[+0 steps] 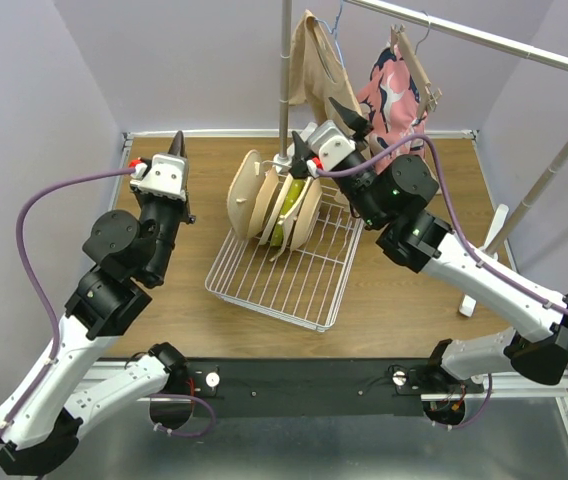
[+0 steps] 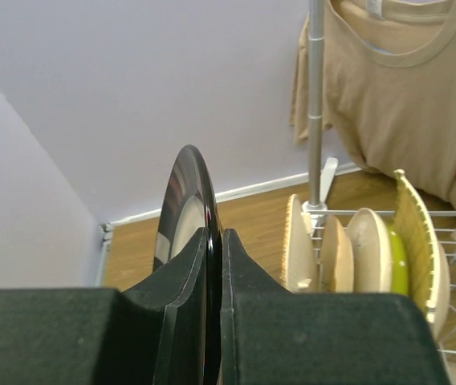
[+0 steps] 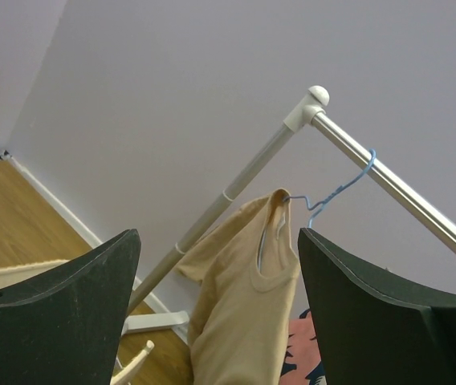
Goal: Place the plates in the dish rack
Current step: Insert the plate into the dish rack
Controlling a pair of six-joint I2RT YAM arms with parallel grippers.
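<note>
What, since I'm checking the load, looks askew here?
The plates in the dish rack lean at differing tilts, fanned apart and bunched at its far end. Nothing looks spilled or broken.

dark plate [image 2: 184, 196]: glossy | dish rack [image 1: 302, 272]: white wire | table [image 1: 396, 302]: matt wood | rail [image 3: 396, 186]: shiny metal | shirt [image 3: 240, 321]: soft cloth

Dark plate [image 2: 181, 192] lower half hidden inside left hand [image 2: 214, 235].
</note>
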